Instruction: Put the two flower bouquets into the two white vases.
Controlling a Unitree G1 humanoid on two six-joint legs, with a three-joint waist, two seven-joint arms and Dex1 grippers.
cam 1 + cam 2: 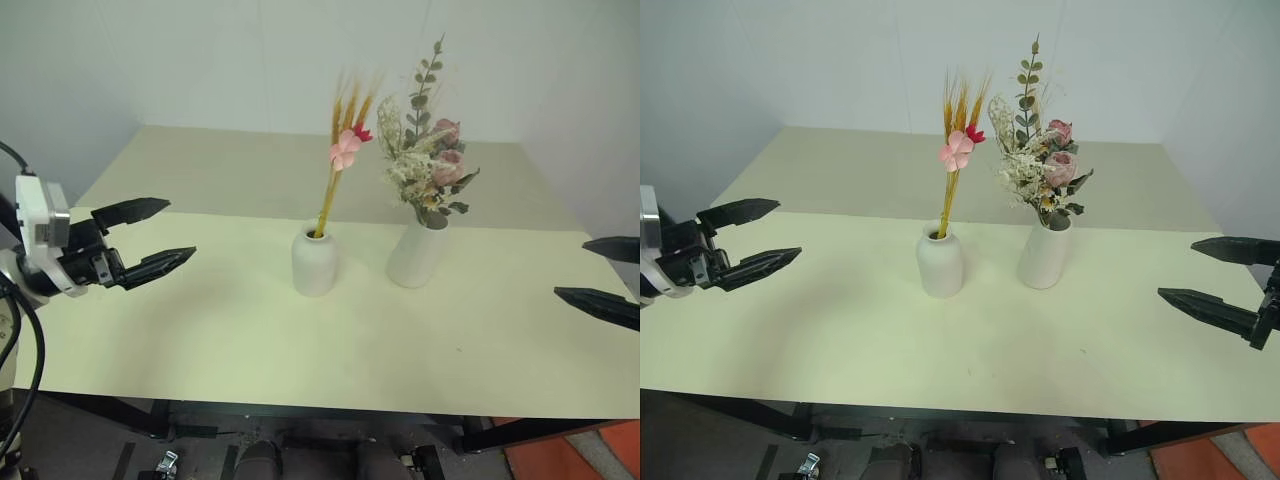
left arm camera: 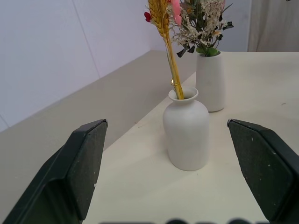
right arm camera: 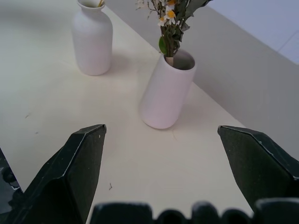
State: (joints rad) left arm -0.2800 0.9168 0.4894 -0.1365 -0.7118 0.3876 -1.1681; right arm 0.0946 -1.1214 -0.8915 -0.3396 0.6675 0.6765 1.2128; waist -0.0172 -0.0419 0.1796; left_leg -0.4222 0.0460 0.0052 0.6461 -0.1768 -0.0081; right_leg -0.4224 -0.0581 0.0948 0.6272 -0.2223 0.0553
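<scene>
The slim wheat-like bouquet [image 1: 345, 150] with pink and red blooms stands upright in the short rounded white vase [image 1: 314, 262] at the table's middle. Just to its right, the bushier bouquet [image 1: 428, 160] of pink roses and green leaves stands in the taller white vase [image 1: 417, 254]. My left gripper [image 1: 150, 238] hovers open at the left side of the table, well apart from the vases, nothing between its fingers. At the far right, my right gripper [image 1: 1205, 275] is open too and empty. Both vases also appear in the wrist views: short vase [image 2: 186, 133], tall vase [image 3: 166, 91].
The vases stand on a pale yellow-green table [image 1: 250, 340] with a seam running across it. White walls [image 1: 250, 60] close off the back and both sides. Dark table legs and an orange patch of floor [image 1: 580, 455] show below the front edge.
</scene>
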